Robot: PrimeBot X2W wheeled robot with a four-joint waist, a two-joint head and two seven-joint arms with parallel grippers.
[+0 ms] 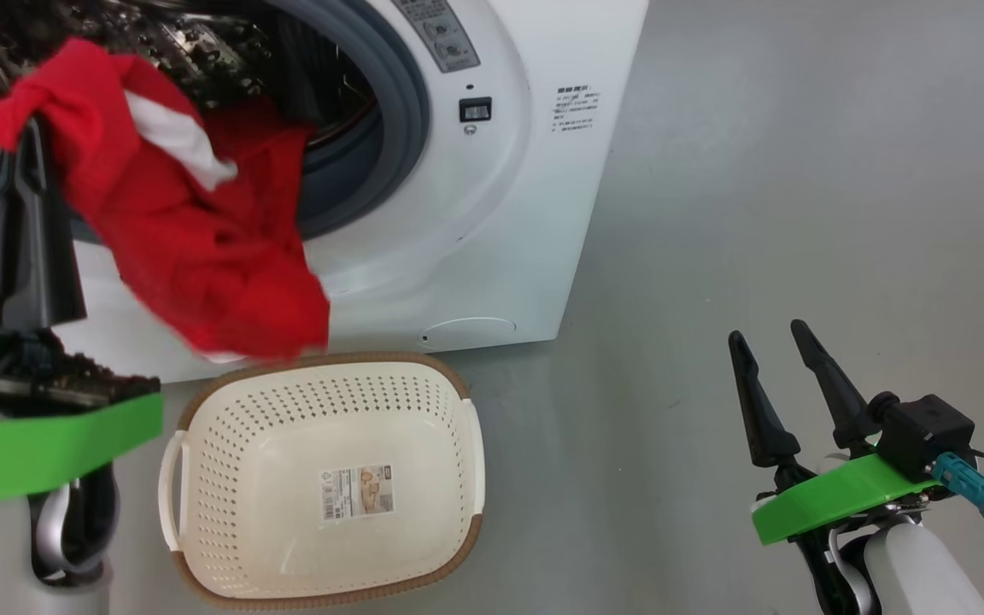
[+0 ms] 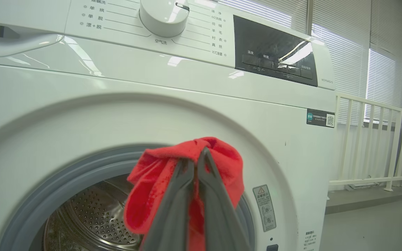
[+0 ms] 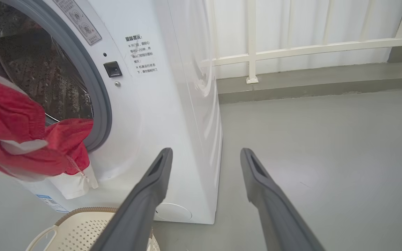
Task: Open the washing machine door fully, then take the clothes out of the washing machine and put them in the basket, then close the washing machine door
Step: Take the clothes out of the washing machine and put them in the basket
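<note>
The left claw (image 1: 31,128) is pinched tight on the clothes (image 1: 202,248), a red bundle with a white panel. The bundle hangs from the claw's tips before the mouth of the washing machine (image 1: 500,213), one end draped over the grey rubber ring (image 1: 407,111). Its lowest fold is just above the back rim of the basket (image 1: 227,401) on the floor (image 1: 799,171). The right claw (image 1: 764,335) is spread wide, holding nothing, well to the right.

The left claw (image 1: 33,128) stands up and to the left of the basket (image 1: 236,427), its two dark fingers pressed together on the clothes (image 1: 202,248) (tips buried in the cloth). The right claw (image 1: 767,335) sits well to the basket's right, fingers spread wide, gripping nothing.
</note>
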